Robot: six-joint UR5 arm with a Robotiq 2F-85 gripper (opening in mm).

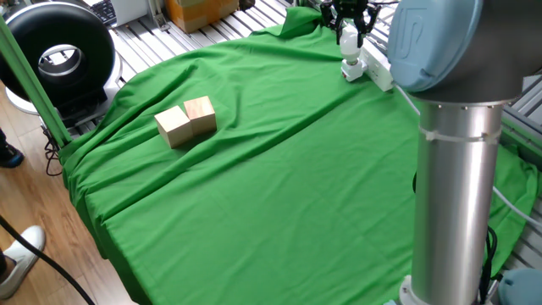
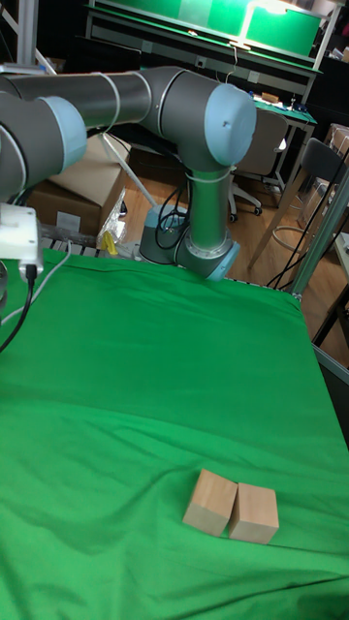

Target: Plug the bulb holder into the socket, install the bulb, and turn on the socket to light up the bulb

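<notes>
A wrinkled green cloth (image 1: 279,169) covers the table beside a wood-plank floor (image 1: 38,271), with a black ring-shaped device (image 1: 59,51), a dark office chair (image 2: 260,145) and brown cardboard boxes (image 2: 82,189) around.

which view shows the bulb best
The fixed view: the bulb shows at the far end of the table, between the end effector fingers, above the bulb holder on the socket. The tall fixed view shows only arm links and wooden blocks; the bulb is out of frame.

White bulb (image 1: 347,38) upright atop holder (image 1: 351,69) — on socket (image 1: 378,71).
</notes>
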